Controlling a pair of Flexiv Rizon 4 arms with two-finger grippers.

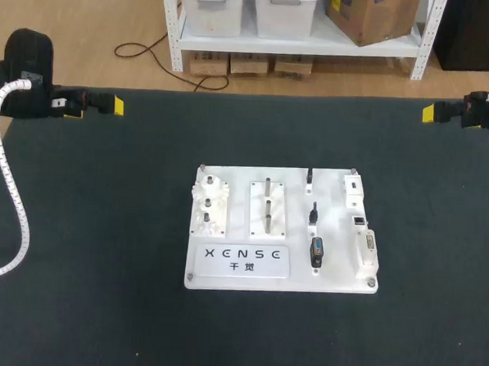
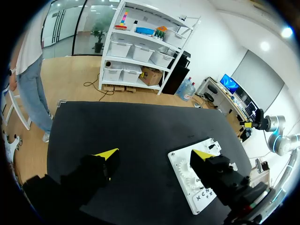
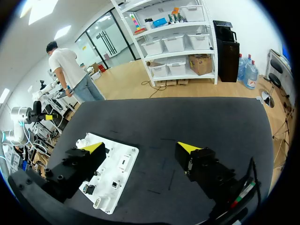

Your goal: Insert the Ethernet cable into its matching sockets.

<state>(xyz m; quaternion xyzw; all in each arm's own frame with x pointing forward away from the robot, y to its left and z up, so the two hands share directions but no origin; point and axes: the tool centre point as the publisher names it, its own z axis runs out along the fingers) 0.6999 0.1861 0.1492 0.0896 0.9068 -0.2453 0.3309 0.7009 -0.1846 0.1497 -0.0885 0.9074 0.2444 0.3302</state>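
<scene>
Both arms hang back at the far corners of the surface (image 1: 91,290), well apart from the work. The left end effector (image 2: 156,155) has its fingers spread wide with nothing between them, and so does the right end effector (image 3: 140,148).

The white board (image 1: 223,282) lies in the middle of the surface. A column of small dark pieces (image 1: 314,213) stands on it right of centre. One of these is most likely the Ethernet cable's plug, though from above I cannot tell which. Pale socket blocks (image 1: 360,221) sit along the board's right edge, just beside that column.

The step in hand looks like the first approach, with nothing grasped yet. The right arm probably suits it best, since the plugs and sockets lie on its side of the board.

- Come down from above, fingers set across the plug's narrow sides, not its ends.
- Take the plug body rather than the cord (a cord grip lets the plug swing).
- Line the plug up square with the socket before pressing; a tilted entry is likely to jam.
- The board may slide under a push, so the left arm could steady it.
</scene>
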